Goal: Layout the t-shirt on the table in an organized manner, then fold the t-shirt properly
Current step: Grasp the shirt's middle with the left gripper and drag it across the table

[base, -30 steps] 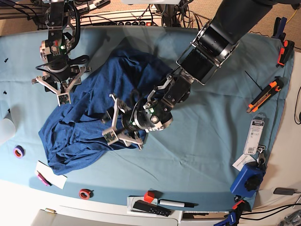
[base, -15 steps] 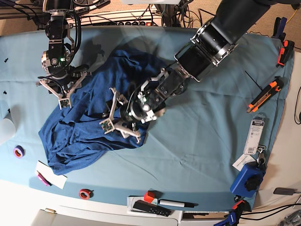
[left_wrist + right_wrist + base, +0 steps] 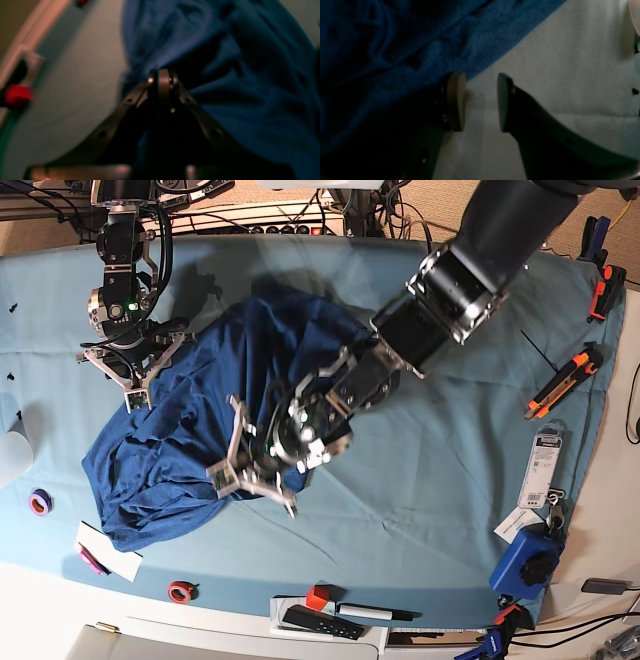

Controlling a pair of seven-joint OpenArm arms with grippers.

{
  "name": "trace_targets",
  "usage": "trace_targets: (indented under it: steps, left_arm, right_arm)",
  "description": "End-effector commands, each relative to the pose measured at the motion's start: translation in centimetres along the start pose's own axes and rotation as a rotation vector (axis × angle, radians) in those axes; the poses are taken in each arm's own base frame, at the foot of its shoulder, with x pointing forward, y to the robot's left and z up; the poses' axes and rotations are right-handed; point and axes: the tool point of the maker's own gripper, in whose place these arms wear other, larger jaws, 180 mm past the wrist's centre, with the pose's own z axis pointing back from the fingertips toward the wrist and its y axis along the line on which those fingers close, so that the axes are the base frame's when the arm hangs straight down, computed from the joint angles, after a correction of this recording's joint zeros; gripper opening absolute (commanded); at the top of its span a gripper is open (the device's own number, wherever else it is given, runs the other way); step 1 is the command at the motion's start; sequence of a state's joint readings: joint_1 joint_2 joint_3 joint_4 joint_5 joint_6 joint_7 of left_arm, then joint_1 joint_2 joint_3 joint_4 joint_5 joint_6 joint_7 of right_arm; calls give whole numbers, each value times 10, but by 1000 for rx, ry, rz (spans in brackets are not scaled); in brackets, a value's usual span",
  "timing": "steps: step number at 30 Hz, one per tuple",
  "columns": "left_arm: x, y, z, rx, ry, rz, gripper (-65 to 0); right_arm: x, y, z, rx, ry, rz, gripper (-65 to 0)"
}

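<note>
A robotics lab bench: clamps (image 3: 601,275), tape rolls (image 3: 40,502), tangled cables (image 3: 250,210) around the cloth-draped table (image 3: 450,480).

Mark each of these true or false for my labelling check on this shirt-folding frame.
1. The left gripper is shut on the t-shirt. True.
2. The right gripper has its jaws pressed together. False: a clear gap shows between them.
3. The t-shirt lies flat and smoothed out. False: it is bunched and wrinkled.
4. The right gripper sits at the t-shirt's edge, over the table. True.
</note>
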State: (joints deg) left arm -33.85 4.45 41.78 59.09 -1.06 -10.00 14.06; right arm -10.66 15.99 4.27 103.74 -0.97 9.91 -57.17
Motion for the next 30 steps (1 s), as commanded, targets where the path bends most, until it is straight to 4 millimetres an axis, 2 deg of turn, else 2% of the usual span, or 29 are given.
trace_targets:
  steps: [1, 4, 8, 14, 17, 18, 21, 23, 27, 30]
  left_arm:
    - [36, 21, 0, 51, -82, -20, -650]
    - [49, 43, 1, 120, -96, -30, -650]
    - [57, 59, 3, 180, -108, -30, -650]
    - [50, 66, 4, 219, -81, -28, -637]
    - [43, 75, 7, 257, -49, -93, -385]
    - [41, 82, 9, 289, -43, -108, -360]
    - [35, 115, 23, 447, -40, -85, -361]
    - [30, 129, 30, 497, -32, -83, -361]
    - [11, 133, 33, 466, 10, -77, -362]
    - [0, 132, 34, 437, 32, -54, -362]
  right_arm:
    - [11, -9, 3, -25, -34, 2, -475]
    - [11, -9, 3, -25, -34, 2, -480]
    - [11, -9, 3, -25, -34, 2, -480]
    - [11, -15, 3, -58, -33, 6, -479]
    - [11, -36, 5, -174, -36, -2, -479]
    - [12, -42, 7, -210, -39, -3, -479]
    - [13, -55, 10, -279, -45, 2, -479]
    - [14, -57, 11, -296, -51, 2, -479]
    - [23, -65, 13, -333, -80, 7, -478]
    - [37, -69, 14, -340, -118, -1, -437]
